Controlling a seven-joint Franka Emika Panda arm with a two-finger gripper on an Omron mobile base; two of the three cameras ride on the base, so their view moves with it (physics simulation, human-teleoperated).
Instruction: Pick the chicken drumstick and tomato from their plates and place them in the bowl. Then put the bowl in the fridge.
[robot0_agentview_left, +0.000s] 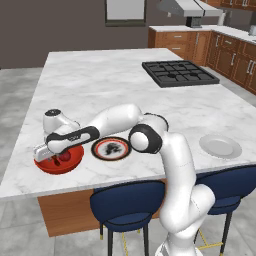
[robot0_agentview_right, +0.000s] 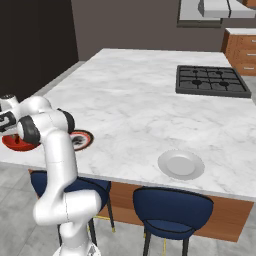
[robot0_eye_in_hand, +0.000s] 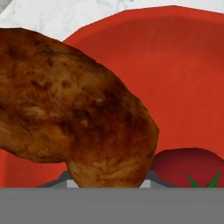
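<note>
- The reddish-brown, mottled chicken drumstick (robot0_eye_in_hand: 74, 109) loomed right in front of the hand camera, its thick end low between the finger bases, so the two-finger gripper (robot0_agentview_left: 54, 159) was judged clamped on the meat and carrying it, not yet letting go.
- Just behind it lay the wide, glossy red bowl (robot0_eye_in_hand: 183, 74), with the small dark-red tomato (robot0_eye_in_hand: 192, 168) and its green stem star already resting inside; the drumstick hung over the bowl, presumably for release beside the tomato.
- The hand view gave that closeness; the left base view instead showed the white arm folded low over the bowl at the near left edge of the pale marble island counter (robot0_agentview_left: 100, 85).
- Beside the bowl sat the round dark-rimmed plate with a white patterned centre (robot0_agentview_left: 111, 148), bare of food.
- Well apart to the right lay the plain pale grey-white plate (robot0_agentview_right: 181, 164), clearest in the right base view.
- Farthest back, the black gas cooktop (robot0_agentview_right: 212, 80) sat in the counter.
</note>
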